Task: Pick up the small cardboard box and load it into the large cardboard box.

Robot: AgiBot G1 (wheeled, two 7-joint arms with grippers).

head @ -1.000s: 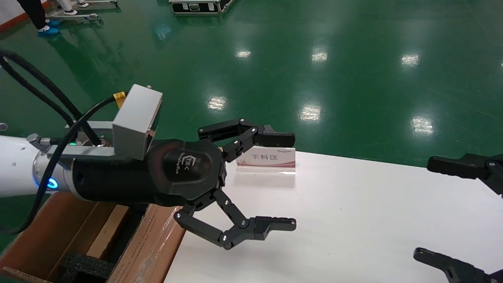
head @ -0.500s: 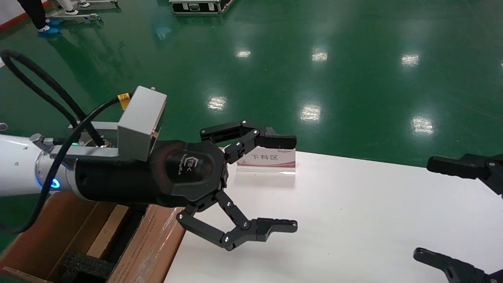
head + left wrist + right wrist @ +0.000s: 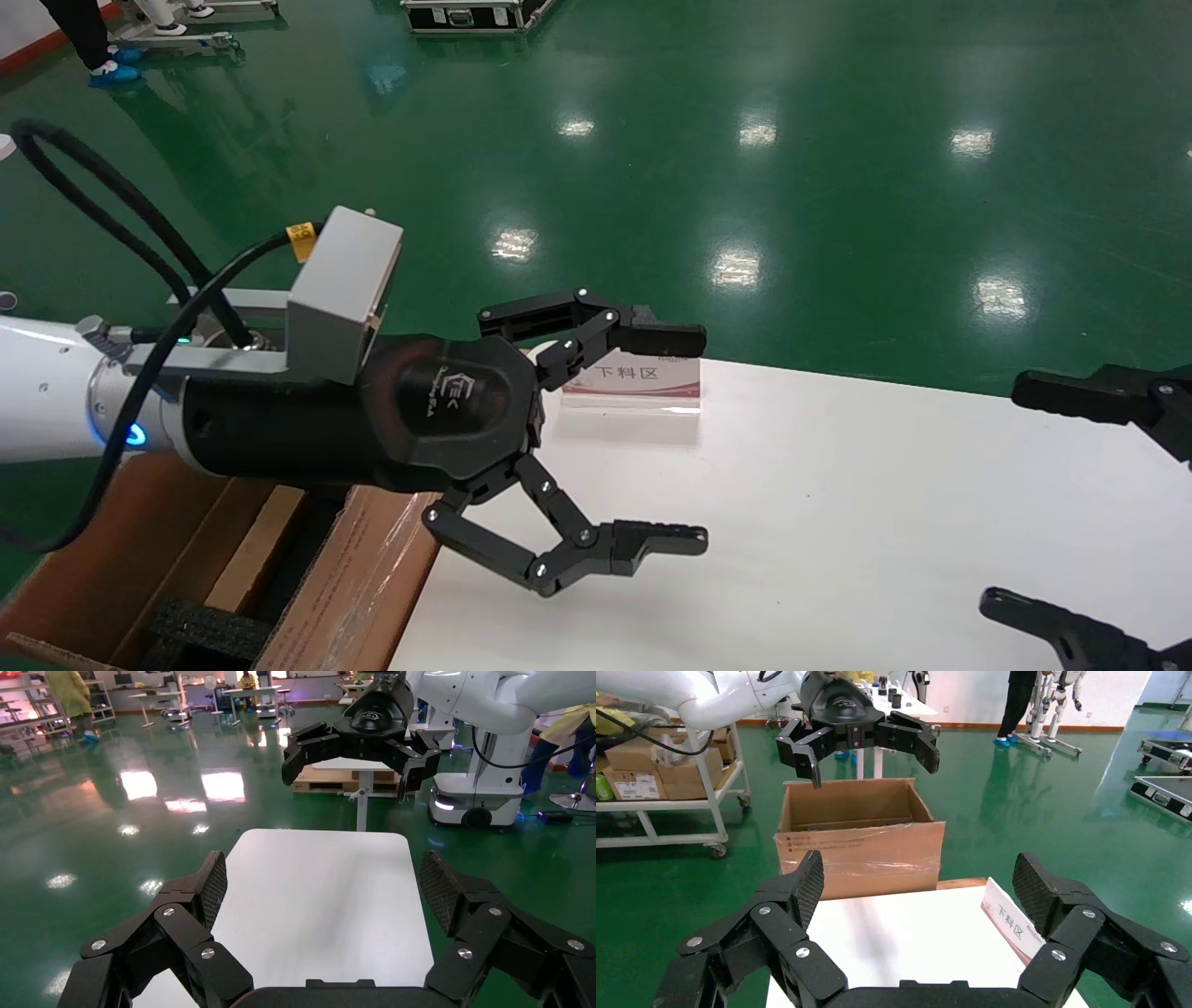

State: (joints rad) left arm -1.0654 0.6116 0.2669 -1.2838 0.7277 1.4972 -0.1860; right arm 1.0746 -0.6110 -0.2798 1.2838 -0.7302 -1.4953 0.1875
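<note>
The large cardboard box (image 3: 358, 578) stands off the white table's (image 3: 838, 522) left end, open, with black foam (image 3: 209, 629) inside; the right wrist view shows its taped side (image 3: 859, 850). A thin, lighter tan edge (image 3: 253, 550) stands inside it beside the foam and looks like the small cardboard box on edge. My left gripper (image 3: 703, 433) hovers over the table's left end just past the carton, open and holding nothing (image 3: 323, 881). At the table's right end my right gripper (image 3: 1001, 494) is open and holds nothing too (image 3: 916, 881).
A small sign card (image 3: 643, 377) stands at the table's far edge behind the left gripper's upper finger. Green floor surrounds the table. A black case (image 3: 466, 14) lies far back, and a cart with boxes (image 3: 659, 769) stands beyond the carton.
My left gripper has drifted slightly right and away from the carton, still open. The right gripper has not moved.
</note>
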